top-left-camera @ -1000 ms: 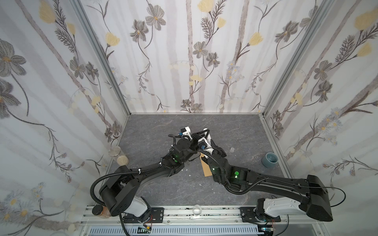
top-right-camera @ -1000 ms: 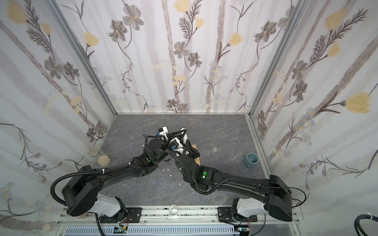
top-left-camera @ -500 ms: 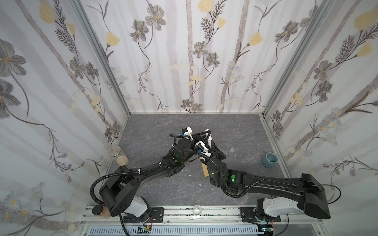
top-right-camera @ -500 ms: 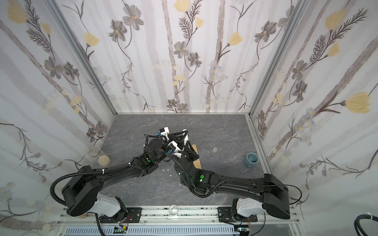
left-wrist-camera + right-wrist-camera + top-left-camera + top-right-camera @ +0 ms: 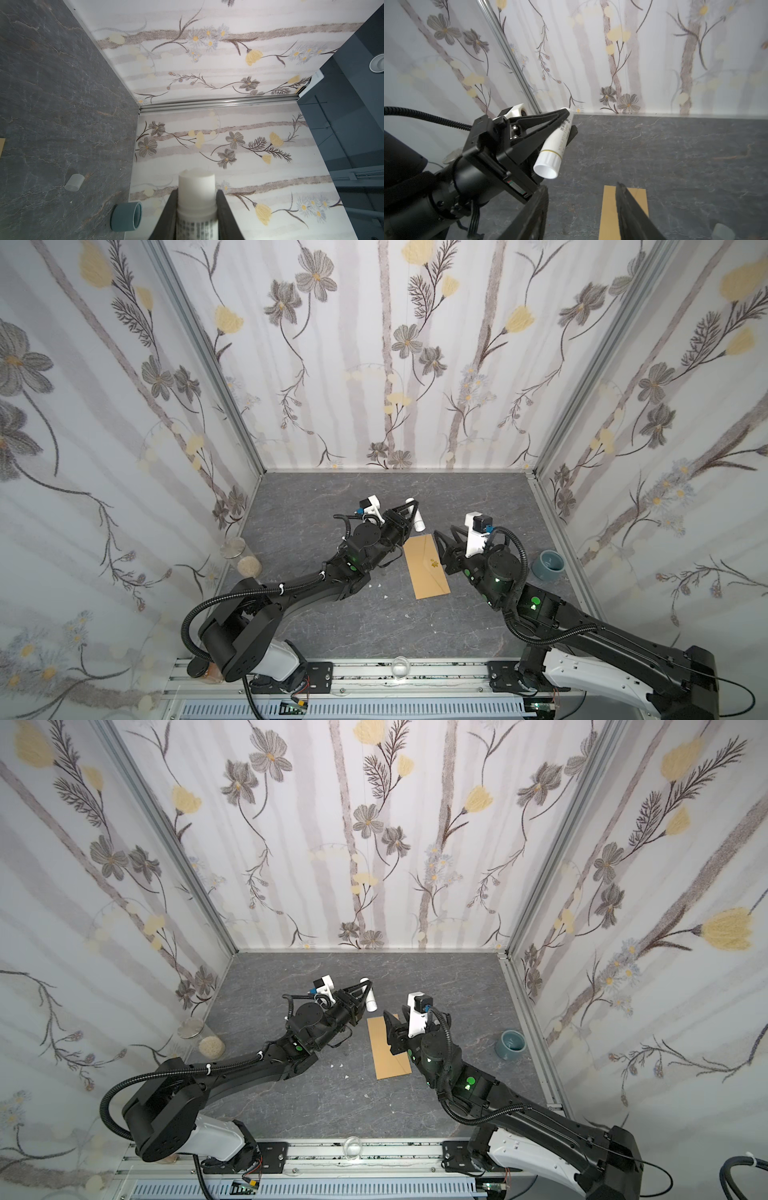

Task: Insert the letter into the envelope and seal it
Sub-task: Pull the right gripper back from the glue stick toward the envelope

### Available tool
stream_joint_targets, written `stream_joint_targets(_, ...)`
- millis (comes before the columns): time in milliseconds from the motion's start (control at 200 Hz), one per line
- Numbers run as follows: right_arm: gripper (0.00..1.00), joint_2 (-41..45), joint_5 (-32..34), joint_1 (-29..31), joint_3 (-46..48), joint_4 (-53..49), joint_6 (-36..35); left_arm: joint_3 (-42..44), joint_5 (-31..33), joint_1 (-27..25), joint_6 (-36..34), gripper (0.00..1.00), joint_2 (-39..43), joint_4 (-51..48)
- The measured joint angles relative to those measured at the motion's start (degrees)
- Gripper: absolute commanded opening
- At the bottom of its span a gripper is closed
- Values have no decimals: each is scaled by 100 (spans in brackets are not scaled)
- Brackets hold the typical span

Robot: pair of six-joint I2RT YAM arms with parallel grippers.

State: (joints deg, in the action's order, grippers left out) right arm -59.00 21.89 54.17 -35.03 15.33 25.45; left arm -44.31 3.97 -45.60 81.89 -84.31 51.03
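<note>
The envelope point(image 5: 427, 568) lies flat mid-table point(image 5: 374, 635), gold sticker up. Its long axis runs near to far, slightly skewed, and the flap looks folded down. We cannot see the letter and judge it is inside. The right gripper point(image 5: 444, 531), jaws wide and empty, hangs over the envelope's far end and is the nearer arm. The left gripper point(image 5: 410, 508) clamps the uncapped glue stick point(image 5: 417, 520) just beyond the far left corner, glue tip toward the back wall.

White plastic glue stick point(image 5: 415, 516) was uncapped, up off the dark grey stone-look counter point(image 5: 374, 626). Clear round cap point(image 5: 74, 182) lay on the counter. Small blue-grey ceramic cup point(image 5: 550, 566) stood near right wall. White scraps point(image 5: 385, 596) mid-counter.
</note>
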Motion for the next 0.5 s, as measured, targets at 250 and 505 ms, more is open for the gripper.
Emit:
stream_joint_targets(250,58,-555,-1447,-623,470,1515,1871,31,240,-22,48,0,-317,468)
stream_joint_targets(505,51,-1266,-1886,-863,560,2697,2870,-44,431,-94,24,0,-363,769)
